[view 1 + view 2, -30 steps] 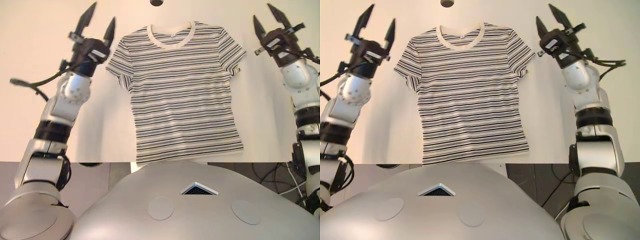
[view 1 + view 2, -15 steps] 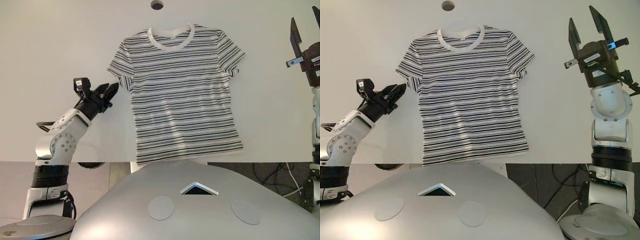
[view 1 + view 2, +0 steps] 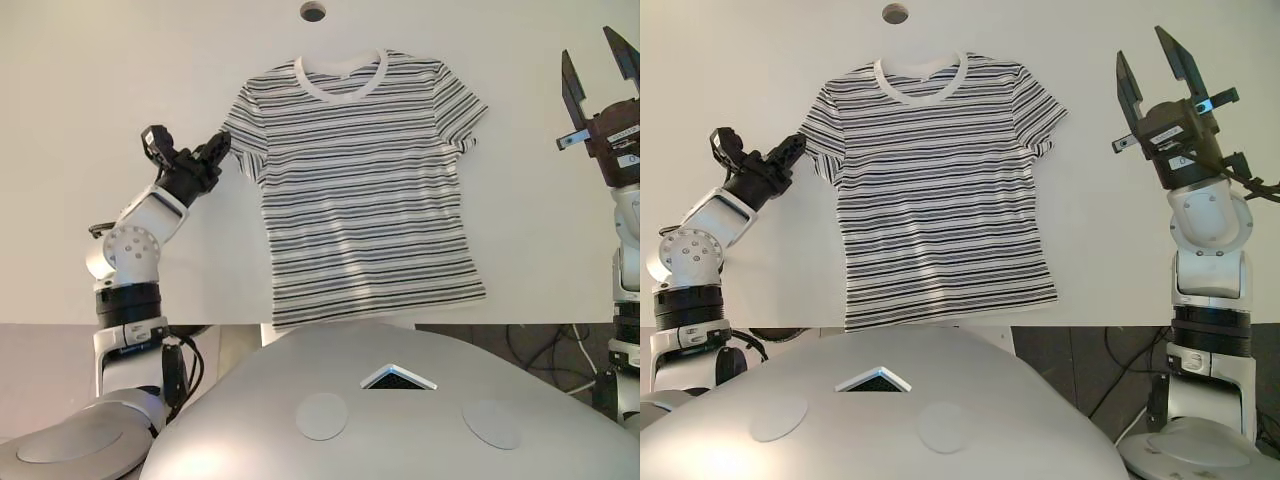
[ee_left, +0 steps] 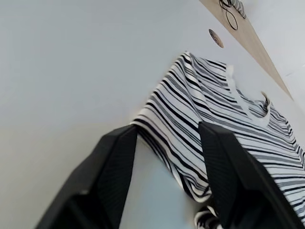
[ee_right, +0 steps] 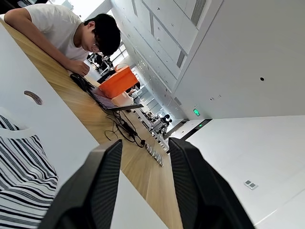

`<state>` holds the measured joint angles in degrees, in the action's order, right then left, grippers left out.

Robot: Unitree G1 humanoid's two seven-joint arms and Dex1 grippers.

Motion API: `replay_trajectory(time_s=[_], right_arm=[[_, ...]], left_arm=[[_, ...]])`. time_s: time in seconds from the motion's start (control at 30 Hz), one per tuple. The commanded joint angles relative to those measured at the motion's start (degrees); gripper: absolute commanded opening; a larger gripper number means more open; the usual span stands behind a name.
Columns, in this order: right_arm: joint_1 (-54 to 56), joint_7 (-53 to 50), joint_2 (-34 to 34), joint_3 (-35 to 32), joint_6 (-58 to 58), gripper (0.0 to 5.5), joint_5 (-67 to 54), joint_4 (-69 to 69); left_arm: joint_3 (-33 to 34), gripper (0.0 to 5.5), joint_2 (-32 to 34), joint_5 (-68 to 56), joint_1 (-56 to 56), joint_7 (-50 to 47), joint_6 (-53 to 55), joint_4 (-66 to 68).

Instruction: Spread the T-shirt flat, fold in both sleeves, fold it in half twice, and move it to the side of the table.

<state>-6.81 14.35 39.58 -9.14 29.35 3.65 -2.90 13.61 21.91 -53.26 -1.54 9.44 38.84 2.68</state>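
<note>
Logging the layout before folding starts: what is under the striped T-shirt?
The T-shirt lies spread on the white table, which shows bare to its left, to its right and on its far side. Whatever the fabric covers, table or anything else, cannot be seen.

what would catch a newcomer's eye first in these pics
The striped T-shirt, spread flat in the middle of the white table with its collar at the far side. The left gripper sits open right at the shirt's left sleeve, while the right gripper is raised open, well clear to the shirt's right.
</note>
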Motion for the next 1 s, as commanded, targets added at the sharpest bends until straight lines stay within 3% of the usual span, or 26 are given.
replay_trajectory(time_s=[0.03,0.13,0.5,0.83,1.0], right_arm=[[0.3,0.7,-0.9,-0.5,-0.3,1.82,0.8,0.0],[0.2,1.0,-1.1,-0.8,-0.1,1.80,0.9,-0.1],[-2.7,0.7,-2.7,-0.8,1.4,1.80,2.5,-1.1],[-3.0,0.6,-4.1,-0.6,2.1,1.80,2.7,-0.9],[-2.6,0.5,-5.1,-0.1,2.3,1.80,3.3,-0.4]], left_arm=[[-1.1,2.38,-1.1,4.2,-1.5,-1.2,2.6,1.9],[-1.6,2.10,-1.5,5.4,-1.8,0.4,2.6,1.2],[2.4,0.08,-2.5,8.0,1.9,0.7,1.6,5.7],[2.8,0.03,-4.7,9.1,2.4,2.5,1.8,2.1],[1.3,0.03,-5.7,10.6,1.9,2.7,0.6,-6.0]])
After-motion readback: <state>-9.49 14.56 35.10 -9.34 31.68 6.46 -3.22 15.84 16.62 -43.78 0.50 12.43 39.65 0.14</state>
